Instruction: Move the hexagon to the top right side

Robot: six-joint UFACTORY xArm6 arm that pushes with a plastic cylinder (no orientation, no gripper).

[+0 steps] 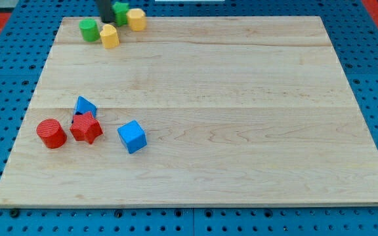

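Note:
Two yellow blocks lie near the board's top left. One yellow block point(136, 19), which looks like the hexagon, sits at the board's top edge. The other yellow block point(109, 37) looks like a heart and lies lower left of it. My dark rod comes down from the view's top, and my tip point(106, 21) stands just above the heart-like block, between a green cylinder point(88, 29) on its left and a green block point(121, 12) on its right. The green block is partly hidden by the rod and touches the hexagon-like block.
A red cylinder point(51, 133), a red star point(86, 128), a blue triangle point(84, 106) and a blue cube point(132, 136) lie at the board's lower left. The wooden board point(241, 98) rests on a blue pegboard.

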